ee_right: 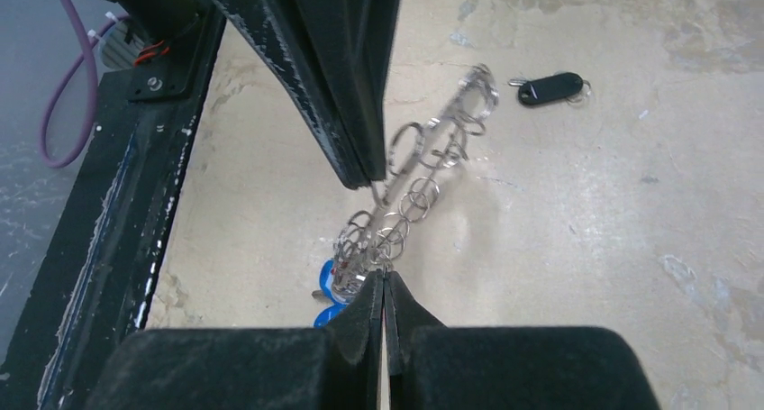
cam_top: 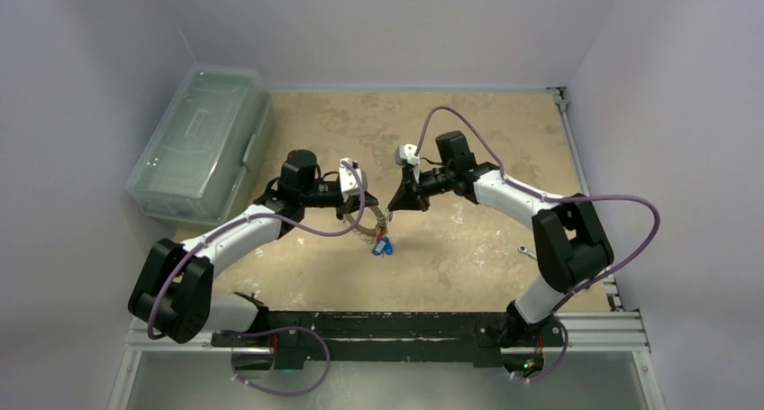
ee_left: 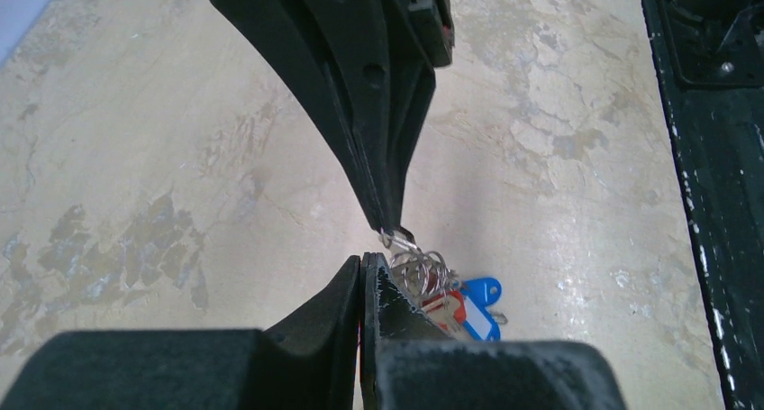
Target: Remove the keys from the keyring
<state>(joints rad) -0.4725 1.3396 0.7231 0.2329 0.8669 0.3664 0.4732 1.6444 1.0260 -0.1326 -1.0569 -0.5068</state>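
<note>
L pincer (cam_top: 359,217) & R pincer (cam_top: 393,206) hold keyring (cam_top: 371,231), keys (cam_top: 383,245) dangling.

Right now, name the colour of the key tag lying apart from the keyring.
The key tag is black; right wrist view shows it best.

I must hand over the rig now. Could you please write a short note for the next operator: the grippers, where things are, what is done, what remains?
Left gripper: shut on the keyring.
Right gripper: shut on the keyring too, tip close to the left one.
Keys: the bunch, with blue keys, hangs on the ring between the grippers.
Done: one black key lies loose on the table, perhaps already removed.
To do: take off the rest.
</note>
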